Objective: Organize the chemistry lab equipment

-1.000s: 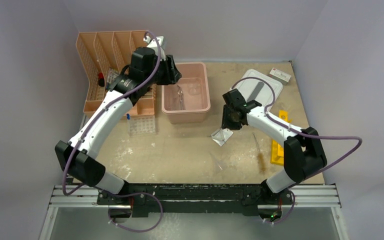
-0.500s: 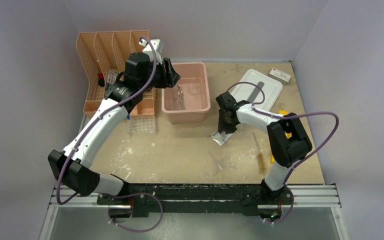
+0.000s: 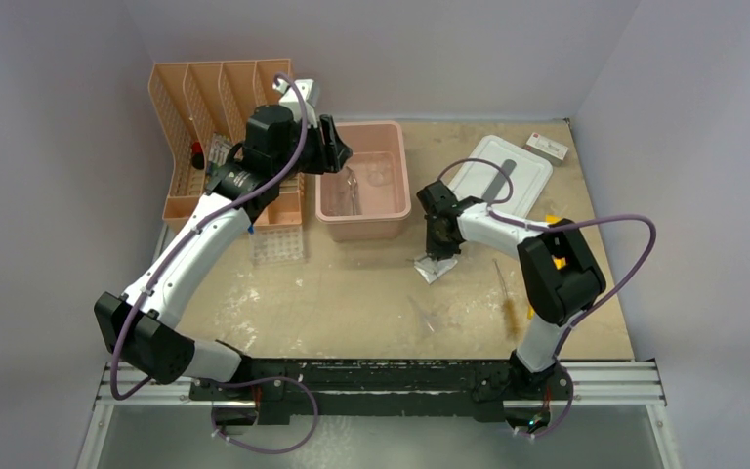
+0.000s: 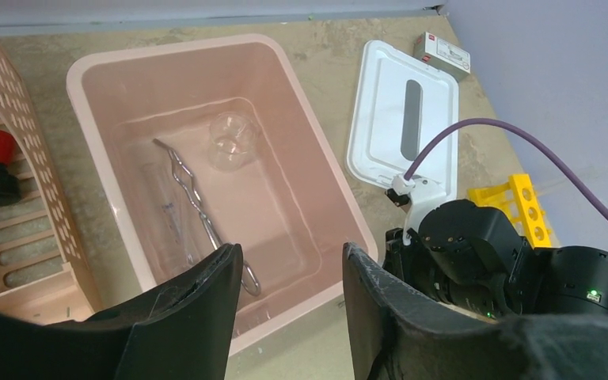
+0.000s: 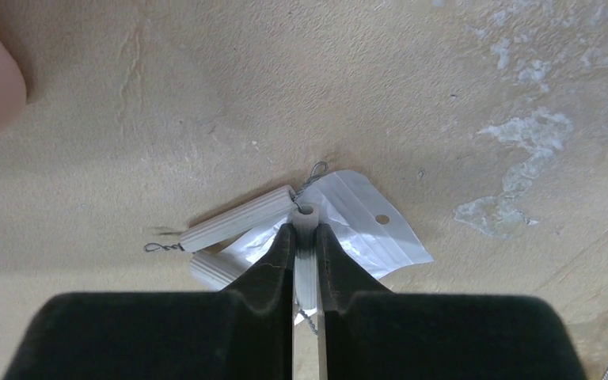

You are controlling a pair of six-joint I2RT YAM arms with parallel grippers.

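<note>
My right gripper (image 5: 305, 229) is shut on a white ribbed tube (image 5: 305, 215), one side of a wire triangle. Another ribbed tube (image 5: 237, 218) of the triangle lies to the left, over a small silvery bag (image 5: 372, 226) on the table. From above, that gripper (image 3: 439, 246) points down at the bag (image 3: 433, 268), right of the pink bin (image 3: 363, 228). My left gripper (image 4: 291, 252) hangs open and empty over the bin's left rim. Metal forceps (image 4: 194, 202) and a clear round glass piece (image 4: 232, 141) lie inside the bin.
A peach slotted organizer (image 3: 195, 98) stands back left with a clear tube tray (image 3: 278, 244) in front. The white lid (image 3: 503, 171) and a small box (image 3: 547, 147) lie back right. A yellow rack (image 4: 518, 198) sits behind the right arm. Thin rods (image 3: 420, 318) lie near the front.
My right gripper has shut on the white ribbed tube, and the right arm's elbow has swung left. The left arm drew back slightly, then held still.
</note>
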